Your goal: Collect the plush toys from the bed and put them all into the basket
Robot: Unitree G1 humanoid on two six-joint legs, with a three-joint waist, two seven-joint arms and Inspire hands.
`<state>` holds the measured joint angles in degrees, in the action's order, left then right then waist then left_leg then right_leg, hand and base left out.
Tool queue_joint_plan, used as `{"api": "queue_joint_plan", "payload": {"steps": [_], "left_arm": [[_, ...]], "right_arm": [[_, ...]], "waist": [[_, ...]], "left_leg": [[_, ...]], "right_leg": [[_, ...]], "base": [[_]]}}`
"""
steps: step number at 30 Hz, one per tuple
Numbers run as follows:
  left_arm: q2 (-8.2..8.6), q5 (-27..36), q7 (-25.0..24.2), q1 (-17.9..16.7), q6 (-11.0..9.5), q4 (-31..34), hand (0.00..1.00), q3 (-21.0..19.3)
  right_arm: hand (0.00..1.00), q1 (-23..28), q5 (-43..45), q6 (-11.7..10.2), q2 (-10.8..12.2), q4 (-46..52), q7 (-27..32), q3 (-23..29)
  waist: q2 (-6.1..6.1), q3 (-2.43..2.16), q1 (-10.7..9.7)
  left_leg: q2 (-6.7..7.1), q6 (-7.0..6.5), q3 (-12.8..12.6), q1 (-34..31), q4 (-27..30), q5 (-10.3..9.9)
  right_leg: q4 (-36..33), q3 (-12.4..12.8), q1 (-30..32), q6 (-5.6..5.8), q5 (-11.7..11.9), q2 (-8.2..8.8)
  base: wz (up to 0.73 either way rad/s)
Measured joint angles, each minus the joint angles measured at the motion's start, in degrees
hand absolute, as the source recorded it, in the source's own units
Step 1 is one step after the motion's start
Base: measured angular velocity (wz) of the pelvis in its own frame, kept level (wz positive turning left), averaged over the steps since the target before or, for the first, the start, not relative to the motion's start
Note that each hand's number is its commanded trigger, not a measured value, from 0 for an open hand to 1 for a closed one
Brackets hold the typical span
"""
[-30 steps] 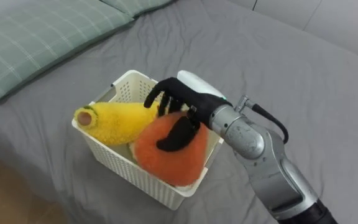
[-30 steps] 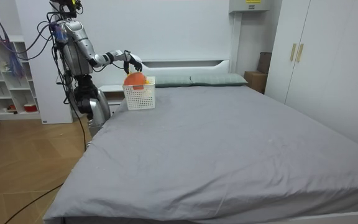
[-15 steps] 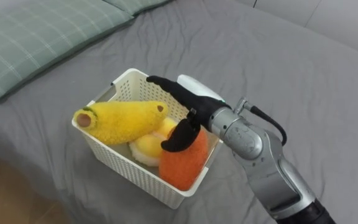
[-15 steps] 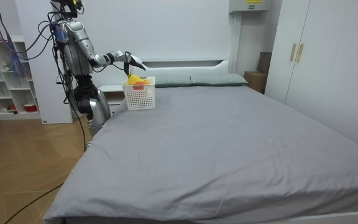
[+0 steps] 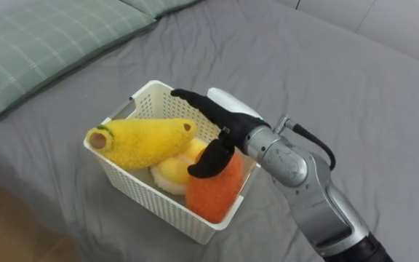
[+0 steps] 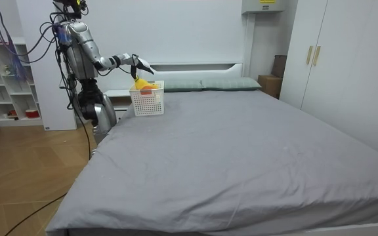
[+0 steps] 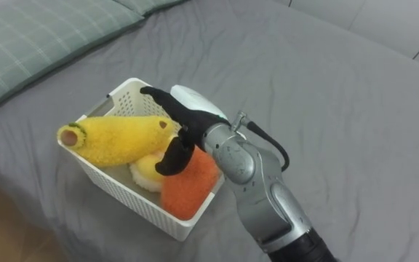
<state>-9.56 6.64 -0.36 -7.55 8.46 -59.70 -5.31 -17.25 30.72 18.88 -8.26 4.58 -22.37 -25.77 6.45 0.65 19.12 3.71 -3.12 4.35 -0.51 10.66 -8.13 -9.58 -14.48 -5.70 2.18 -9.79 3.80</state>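
Hovering over the white basket, the right hand spreads its fingers wide, holding nothing; inside lie a fuzzy yellow banana toy and a round orange plush.

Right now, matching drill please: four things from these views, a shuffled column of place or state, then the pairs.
Things:
1. long yellow plush toy
2. orange plush toy
3. white perforated plastic basket
4. right hand

Place or state:
a. stands on the grey bed
b. open, fingers stretched out above the basket
c. lies across the basket's top, one end at its left rim
d. sits in the basket's right side, under the thumb

Pairs: 1-c, 2-d, 3-a, 4-b
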Motion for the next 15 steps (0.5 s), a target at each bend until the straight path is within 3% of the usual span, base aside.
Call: {"api": "queue_joint_plan", "payload": {"steps": [8, 12, 15], "left_arm": [[0.65, 0.02, 2.12, -0.01, -0.19, 1.53, 0.0, -0.18], [1.32, 0.03, 2.53, -0.8, -1.0, 1.53, 0.0, -0.5], [1.29, 0.77, 2.62, -2.35, -1.66, 1.51, 0.0, -0.86]], "right_arm": [[0.0, 0.12, -5.57, -0.73, -1.72, -0.04, 6.89, 3.05], [0.0, 0.51, -9.44, -3.78, -1.81, -0.65, 10.9, 8.05], [0.0, 1.16, -14.8, -5.93, -3.33, -1.39, 14.68, 12.66]], "waist": [[-0.04, 0.06, -0.48], [-0.8, 0.62, -2.29], [-1.43, 0.91, -3.98]], "left_leg": [[-0.11, -0.02, -0.68, 0.08, -0.07, -0.03], [-0.14, -0.1, -1.16, 0.38, -0.03, -0.01], [-0.38, -0.19, -2.39, 1.2, -0.31, -0.09]], "right_leg": [[-0.05, 0.29, 0.11, -0.01, 0.01, 0.01], [-0.01, 0.4, -0.29, -0.02, 0.01, 0.08], [-0.04, 1.67, -0.21, -0.03, 0.02, -0.01]], "base": [[-0.03], [-0.03], [-0.19]]}}
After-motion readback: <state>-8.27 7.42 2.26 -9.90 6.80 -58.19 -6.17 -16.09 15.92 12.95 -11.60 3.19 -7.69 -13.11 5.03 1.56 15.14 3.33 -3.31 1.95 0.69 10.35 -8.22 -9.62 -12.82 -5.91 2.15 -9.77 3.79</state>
